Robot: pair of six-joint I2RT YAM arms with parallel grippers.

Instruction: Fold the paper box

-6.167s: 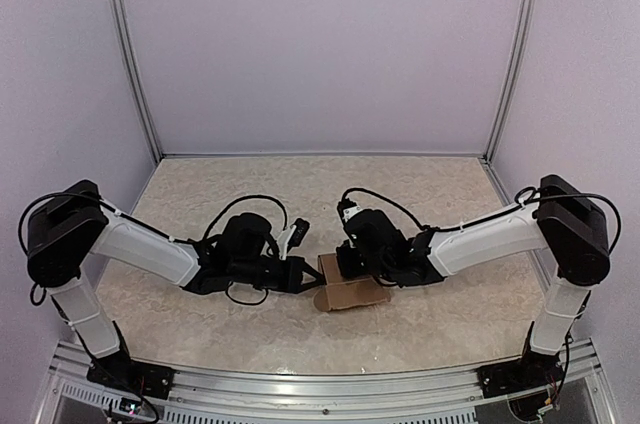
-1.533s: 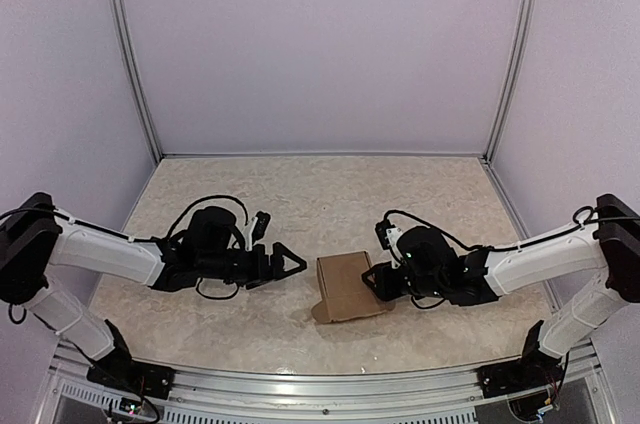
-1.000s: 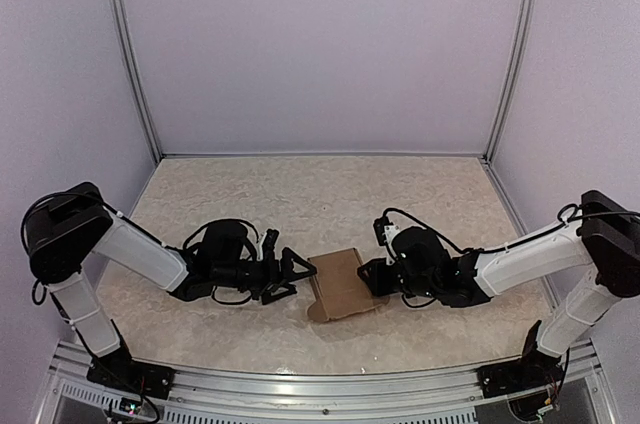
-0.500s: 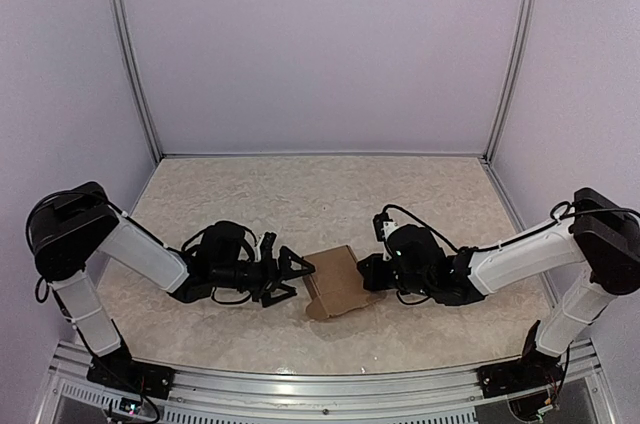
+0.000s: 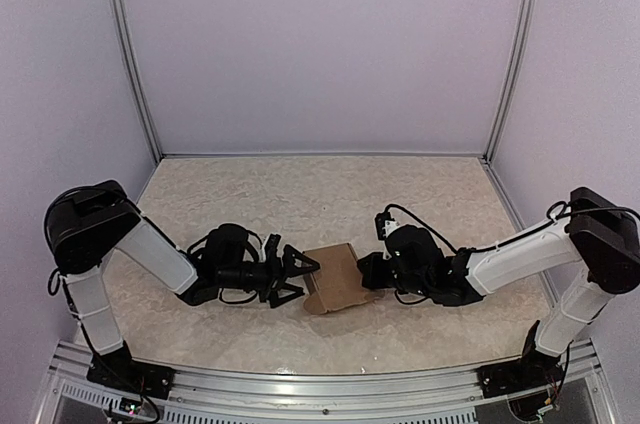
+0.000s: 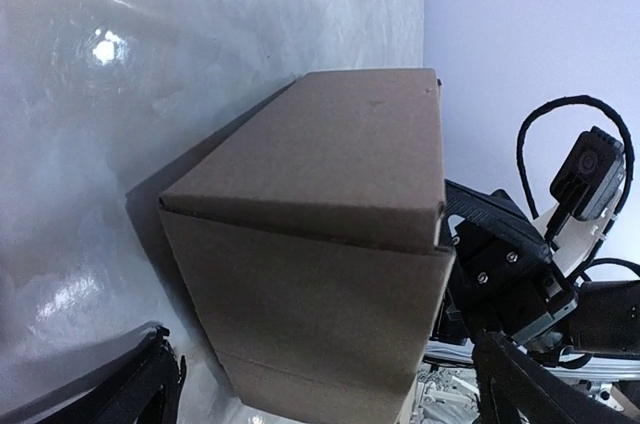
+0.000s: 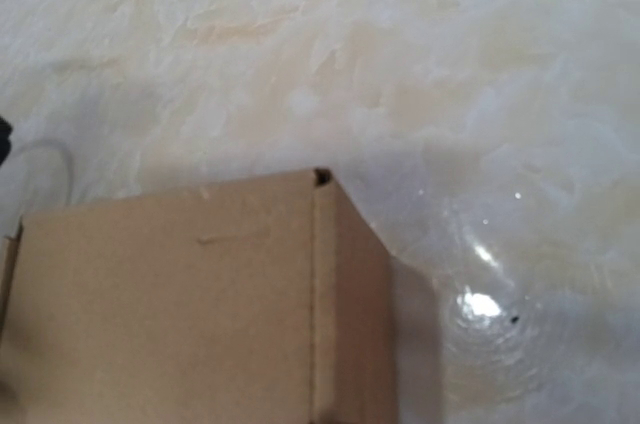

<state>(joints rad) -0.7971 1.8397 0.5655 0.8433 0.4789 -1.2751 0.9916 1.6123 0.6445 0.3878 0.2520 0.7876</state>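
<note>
Box (image 5: 335, 279): brown cube on table (image 5: 300, 194), between grippers.
Left gripper (image 5: 299, 278): fingers spread wide beside it.
Right gripper (image 5: 368, 272): at its other side; finger state unclear.

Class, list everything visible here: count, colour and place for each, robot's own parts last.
paper box: one, brown, mid-table between the claws.
table: one, beige marbled, under everything.
walls: three, pale lilac, back and sides.
frame posts: two, silver, back corners.
rail: one, silver, near edge.
left arm: one, white and black, from the left.
right arm: one, white and black, from the right.
left claw: one, black, open, at the box's left side.
right claw: one, black, at the box's right side, state hidden.
</note>
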